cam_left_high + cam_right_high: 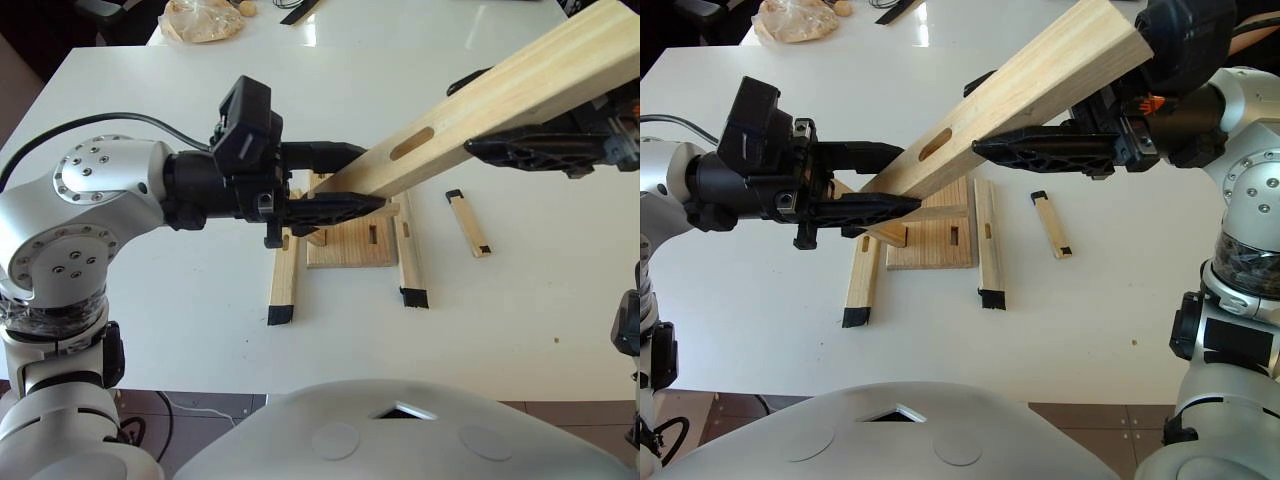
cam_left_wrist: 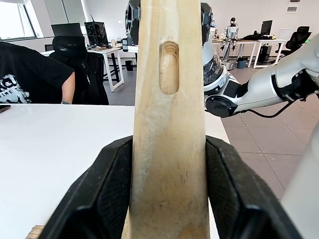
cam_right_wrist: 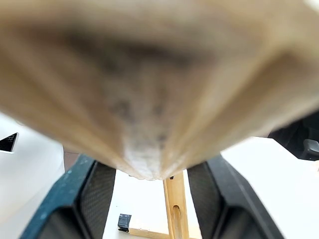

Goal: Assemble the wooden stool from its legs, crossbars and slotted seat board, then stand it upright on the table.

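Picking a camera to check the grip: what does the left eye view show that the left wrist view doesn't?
Left eye view: right end effector gripping the plank; seat board and loose legs on the table. Left wrist view: office desks behind. Both: left end effector clamped on the slotted plank.

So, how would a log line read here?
left gripper: shut on slotted leg, low end | right gripper: shut, high end | leg: tilted above seat board | table: two legs, crossbar
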`<state>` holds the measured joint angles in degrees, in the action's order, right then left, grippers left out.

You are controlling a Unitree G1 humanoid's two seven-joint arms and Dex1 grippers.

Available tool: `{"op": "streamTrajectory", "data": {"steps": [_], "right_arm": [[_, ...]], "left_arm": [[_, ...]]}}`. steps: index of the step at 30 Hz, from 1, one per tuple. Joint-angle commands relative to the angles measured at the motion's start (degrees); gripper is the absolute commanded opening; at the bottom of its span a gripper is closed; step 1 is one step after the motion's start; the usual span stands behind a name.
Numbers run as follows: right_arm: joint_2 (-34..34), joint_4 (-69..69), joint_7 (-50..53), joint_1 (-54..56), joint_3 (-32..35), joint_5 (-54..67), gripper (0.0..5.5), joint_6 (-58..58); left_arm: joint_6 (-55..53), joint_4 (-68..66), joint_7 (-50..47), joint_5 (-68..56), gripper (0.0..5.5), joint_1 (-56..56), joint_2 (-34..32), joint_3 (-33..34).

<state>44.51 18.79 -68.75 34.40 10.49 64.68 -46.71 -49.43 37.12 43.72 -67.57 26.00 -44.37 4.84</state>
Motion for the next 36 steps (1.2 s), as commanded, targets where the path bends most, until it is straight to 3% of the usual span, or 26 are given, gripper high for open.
{"op": "streamTrajectory", "data": {"steps": [1,7,11,15,23,36], "right_arm": [[0.45,-0.84,0.19,0.45,0.06,-1.9,2.01,0.92],[1.41,-6.14,-0.03,3.7,0.19,-7.7,2.01,4.92],[2.3,-13.93,-0.31,6.92,0.04,-15.1,2.01,10.23],[2.91,-22.98,-1.23,7.73,-2.16,-24.93,2.01,18.13],[4.72,-20.9,-11.21,-5.1,-9.11,-34.58,2.01,28.26],[3.62,-11.51,-14.0,-12.58,-11.85,-33.71,2.01,26.62]], "left_arm": [[0.24,-1.76,-3.49,1.46,2.67,1.32,1.23,-0.14],[0.65,-5.59,-9.28,1.74,3.55,5.27,3.64,1.54],[1.11,-9.71,-12.41,-3.11,3.61,9.53,3.73,7.37],[3.57,-14.42,-10.02,3.61,3.61,8.37,-0.07,9.83],[22.94,-27.07,1.48,35.06,3.61,-8.15,-5.99,-1.45],[31.19,-24.71,7.03,46.9,3.61,-18.64,-2.76,-8.31]]}}
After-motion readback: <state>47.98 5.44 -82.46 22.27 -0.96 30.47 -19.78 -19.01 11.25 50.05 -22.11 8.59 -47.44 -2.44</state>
